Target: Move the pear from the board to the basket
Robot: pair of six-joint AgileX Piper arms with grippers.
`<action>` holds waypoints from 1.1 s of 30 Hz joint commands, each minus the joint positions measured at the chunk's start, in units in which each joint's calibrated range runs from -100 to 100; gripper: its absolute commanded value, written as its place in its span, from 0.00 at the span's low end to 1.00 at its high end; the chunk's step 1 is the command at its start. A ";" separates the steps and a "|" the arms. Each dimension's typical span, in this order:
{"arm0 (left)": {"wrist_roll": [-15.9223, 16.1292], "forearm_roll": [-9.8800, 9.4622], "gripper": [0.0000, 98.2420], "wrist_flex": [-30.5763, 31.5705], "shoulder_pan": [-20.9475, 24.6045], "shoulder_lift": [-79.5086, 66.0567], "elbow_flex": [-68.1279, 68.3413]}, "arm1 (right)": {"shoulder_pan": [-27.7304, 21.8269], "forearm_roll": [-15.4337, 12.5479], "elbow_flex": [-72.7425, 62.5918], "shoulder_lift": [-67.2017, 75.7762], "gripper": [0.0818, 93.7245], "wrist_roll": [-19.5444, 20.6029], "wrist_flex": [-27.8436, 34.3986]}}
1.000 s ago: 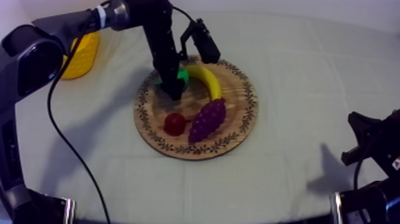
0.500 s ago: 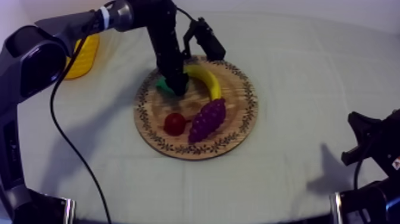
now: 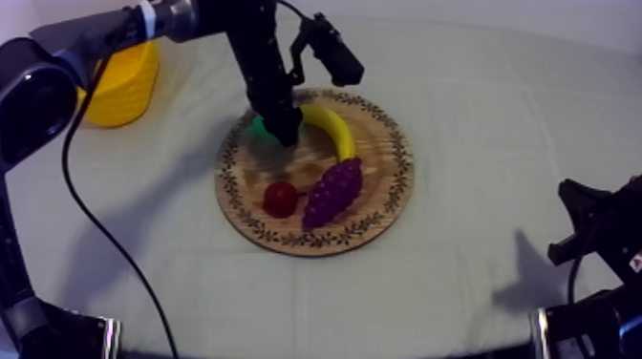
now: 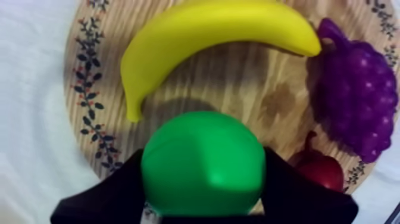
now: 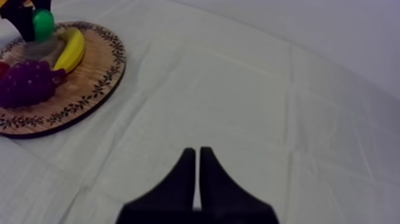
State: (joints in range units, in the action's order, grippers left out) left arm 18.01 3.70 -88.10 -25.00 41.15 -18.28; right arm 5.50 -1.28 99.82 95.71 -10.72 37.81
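Note:
The green pear is clamped between the black fingers of my left gripper, which is shut on it and holds it just above the round wooden board. From above, only a green sliver of the pear peeks out at the board's back left rim. The banana, the bunch of grapes and the small red fruit lie on the board. The yellow basket stands at the back left. My right gripper is shut on nothing, low at the right over bare cloth.
Bare cloth spreads between the board and the basket. My right gripper sits near the table's front right edge. In the right wrist view the board lies far off, with the pear held over it.
My left gripper has risen with the pear and drifted a little toward the board's back rim. The other fruit and my right arm have not moved.

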 commanded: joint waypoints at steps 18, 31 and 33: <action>-2.84 -2.14 0.42 -7.82 -1.11 -24.24 2.28 | 0.01 -0.01 -0.05 0.04 0.00 0.00 0.02; -5.35 -2.95 0.43 -8.31 5.54 -26.87 2.38 | 0.01 -0.01 -0.05 0.04 0.00 0.00 0.02; -5.89 -3.15 0.42 -8.16 7.31 -26.88 2.24 | 0.01 -0.01 -0.05 0.04 0.00 0.00 0.02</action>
State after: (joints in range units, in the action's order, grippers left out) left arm 12.39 0.59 -96.43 -19.25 14.30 -16.00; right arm 5.50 -1.28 99.82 95.71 -10.73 37.81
